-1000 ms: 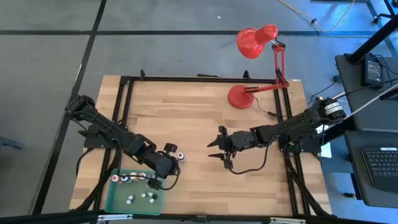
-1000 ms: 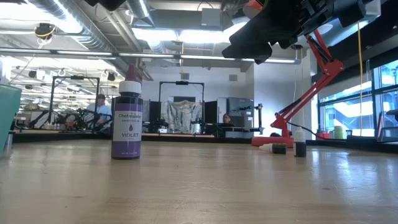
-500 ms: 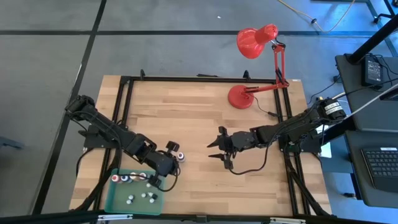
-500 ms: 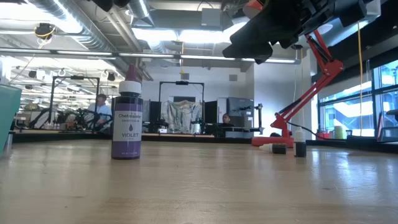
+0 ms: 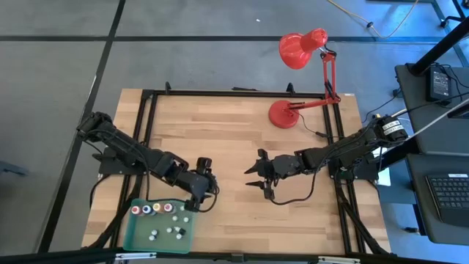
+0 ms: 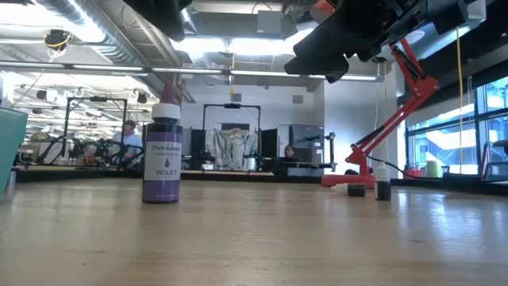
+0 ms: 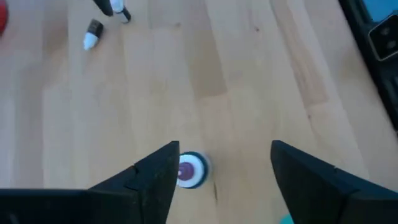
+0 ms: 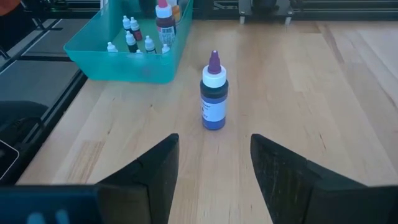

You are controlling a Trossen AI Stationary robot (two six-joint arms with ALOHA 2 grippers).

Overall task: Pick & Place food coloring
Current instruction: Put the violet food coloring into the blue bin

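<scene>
The left gripper [image 7: 221,180] hung wide open directly above the upright violet food coloring bottle [image 8: 214,93] left of the bench's middle, just beside the green tray [image 5: 139,231], poised to grasp it.

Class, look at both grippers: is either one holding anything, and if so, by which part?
Nothing is held. The left gripper hangs open above the violet bottle; the right gripper is open and empty.

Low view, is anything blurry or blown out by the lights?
Low view: violet bottle sharp, ceiling lights glare white, arm overhead a dark silhouette. Left wrist view: soft, bottle cap blurred between open fingers. Right wrist view: evenly lit, bottle crisp.
</scene>
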